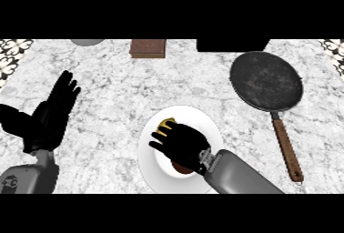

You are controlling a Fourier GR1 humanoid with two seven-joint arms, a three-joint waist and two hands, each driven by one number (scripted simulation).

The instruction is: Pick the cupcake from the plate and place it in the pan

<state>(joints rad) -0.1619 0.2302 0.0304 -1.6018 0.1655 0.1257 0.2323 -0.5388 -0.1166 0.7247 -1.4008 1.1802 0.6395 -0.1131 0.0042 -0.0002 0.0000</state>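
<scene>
Two hands over a marble counter, the right one down on the plate.

The right hand covers the middle of the white plate at six o'clock, fingers curled round the cupcake, of which a yellow bit shows at the fingertips and a brown edge under the wrist. The dark pan lies at two o'clock, well apart from the plate, its brown handle pointing toward five o'clock. The left hand rests at nine o'clock, fingers straight and holding nothing. A brown block sits at twelve o'clock.
</scene>
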